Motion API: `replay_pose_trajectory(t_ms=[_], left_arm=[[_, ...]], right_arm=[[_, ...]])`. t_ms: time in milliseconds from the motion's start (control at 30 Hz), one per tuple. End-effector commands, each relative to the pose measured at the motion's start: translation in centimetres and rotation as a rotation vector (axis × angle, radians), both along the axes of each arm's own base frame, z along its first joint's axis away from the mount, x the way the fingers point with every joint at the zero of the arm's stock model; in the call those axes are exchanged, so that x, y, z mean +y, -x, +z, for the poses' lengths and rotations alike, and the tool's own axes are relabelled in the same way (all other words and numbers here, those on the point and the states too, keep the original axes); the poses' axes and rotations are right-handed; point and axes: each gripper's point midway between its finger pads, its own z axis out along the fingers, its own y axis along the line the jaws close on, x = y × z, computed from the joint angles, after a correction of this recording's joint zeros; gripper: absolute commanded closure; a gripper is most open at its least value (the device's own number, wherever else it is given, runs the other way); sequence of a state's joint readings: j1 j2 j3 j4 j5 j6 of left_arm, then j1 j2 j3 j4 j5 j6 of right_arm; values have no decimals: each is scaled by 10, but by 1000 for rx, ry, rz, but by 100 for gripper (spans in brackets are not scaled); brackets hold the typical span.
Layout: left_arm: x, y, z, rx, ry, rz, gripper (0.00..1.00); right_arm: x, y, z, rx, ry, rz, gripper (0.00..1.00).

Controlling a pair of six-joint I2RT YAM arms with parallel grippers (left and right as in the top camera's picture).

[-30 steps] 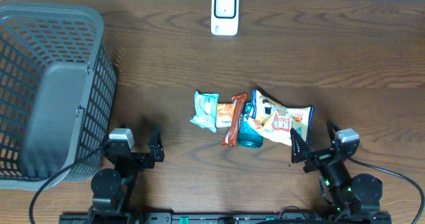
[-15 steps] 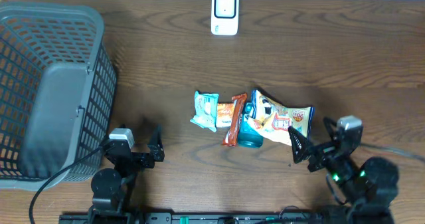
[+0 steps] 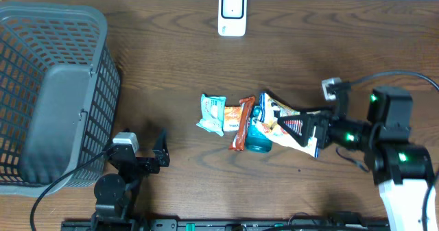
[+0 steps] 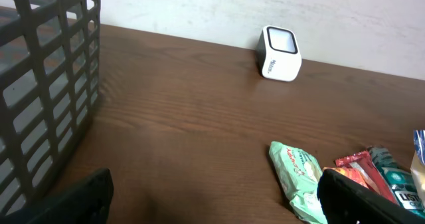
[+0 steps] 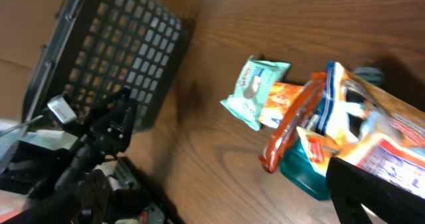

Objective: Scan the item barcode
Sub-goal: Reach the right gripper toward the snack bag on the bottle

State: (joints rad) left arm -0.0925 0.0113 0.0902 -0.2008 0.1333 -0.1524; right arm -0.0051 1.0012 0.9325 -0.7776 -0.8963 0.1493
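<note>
Several snack packets lie in a pile mid-table: a pale green packet (image 3: 212,114) (image 4: 299,177) (image 5: 255,84), an orange-red bar (image 3: 241,125) (image 5: 289,127), a teal item (image 3: 257,136) (image 5: 309,167) and a large colourful bag (image 3: 291,121) (image 5: 378,137). The white barcode scanner (image 3: 232,13) (image 4: 280,44) stands at the table's far edge. My right gripper (image 3: 304,127) (image 5: 219,197) hangs open over the right end of the large bag, holding nothing. Down at the near left, the left gripper (image 3: 142,145) (image 4: 214,197) is open and empty, well short of the pile.
A tall grey mesh basket (image 3: 48,87) (image 4: 40,84) (image 5: 113,58) fills the left side of the table. Bare wood lies between the pile and the scanner, and between the basket and the pile.
My right arm has risen from the near right edge and swung forward, bringing its open gripper over the large bag. The left arm and the packets have not moved.
</note>
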Motion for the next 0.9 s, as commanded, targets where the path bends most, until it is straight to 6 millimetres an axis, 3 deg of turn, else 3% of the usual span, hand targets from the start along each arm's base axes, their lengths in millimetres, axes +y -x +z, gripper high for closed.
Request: replay_pose_trajectory(t_ms=[0, 133, 233, 300, 467, 567, 867], left_arm=[[-1, 0, -13, 28, -12, -13, 2], [-1, 0, -13, 28, -12, -13, 2], [-1, 0, -13, 28, -12, -13, 2], [-1, 0, -13, 28, -12, -13, 2], [-1, 0, -13, 28, -12, -13, 2], [-1, 0, -13, 28, -12, -13, 2], [-1, 0, -13, 28, -12, -13, 2]], right_arm=[[9, -9, -6, 25, -19, 49, 1], [-9, -18, -60, 157, 256, -97, 1], [-26, -14, -86, 174, 494, -164, 1], [-33, -14, -92, 151, 619, -192, 1], [-35, -30, -87, 58, 712, -269, 1], [-36, -31, -90, 37, 754, -230, 12], [-29, -28, -141, 83, 860, -74, 1]])
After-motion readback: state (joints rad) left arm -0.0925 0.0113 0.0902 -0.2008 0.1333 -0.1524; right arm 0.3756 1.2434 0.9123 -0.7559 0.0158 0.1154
